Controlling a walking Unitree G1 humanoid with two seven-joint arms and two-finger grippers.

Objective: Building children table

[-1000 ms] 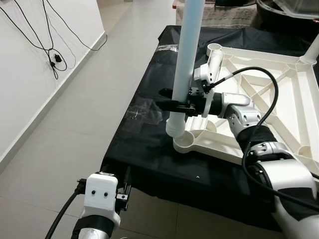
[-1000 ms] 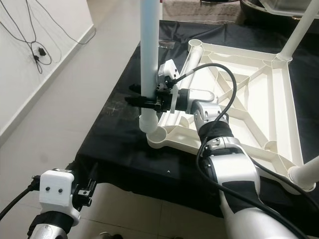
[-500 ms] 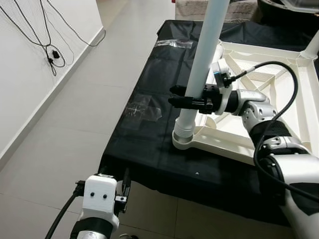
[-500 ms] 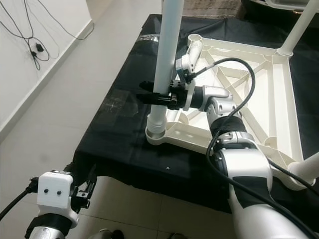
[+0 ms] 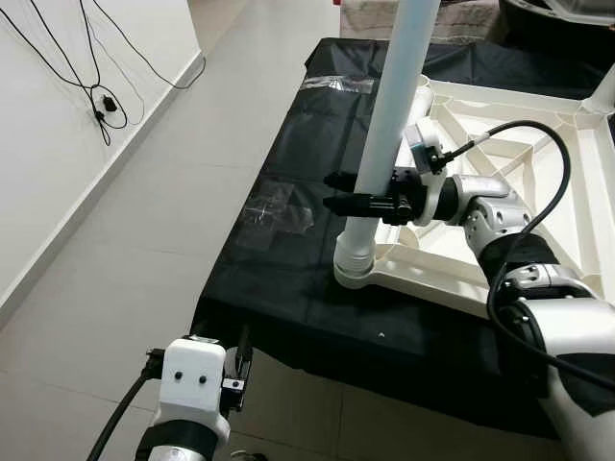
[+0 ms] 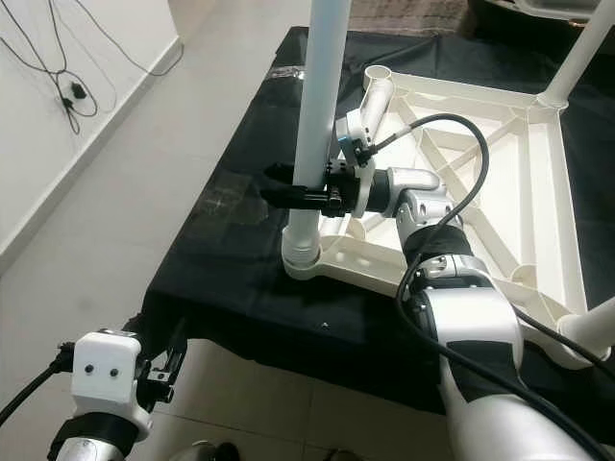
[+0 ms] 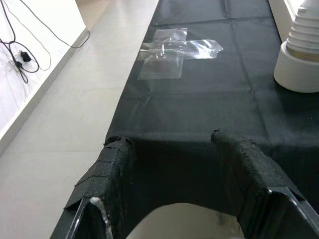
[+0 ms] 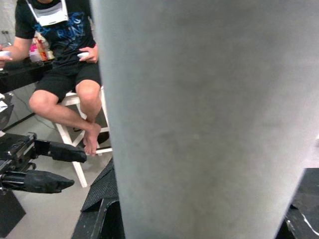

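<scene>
Left eye view showed the right gripper (image 5: 363,202) clamped around a white table leg (image 5: 389,134), seating it in the tabletop's corner socket (image 5: 354,273); pressing or twisting home seemed next. Left gripper (image 7: 179,194) hung open, idle.

Pale tiled floor (image 5: 183,163). White wall (image 5: 38,144) at left, black cables (image 5: 91,91) hanging down it. Worktop under black cloth (image 5: 279,279), clear tape (image 7: 174,50) stuck on it. Seated person (image 8: 65,55) beyond, on white stool (image 8: 67,134).
</scene>
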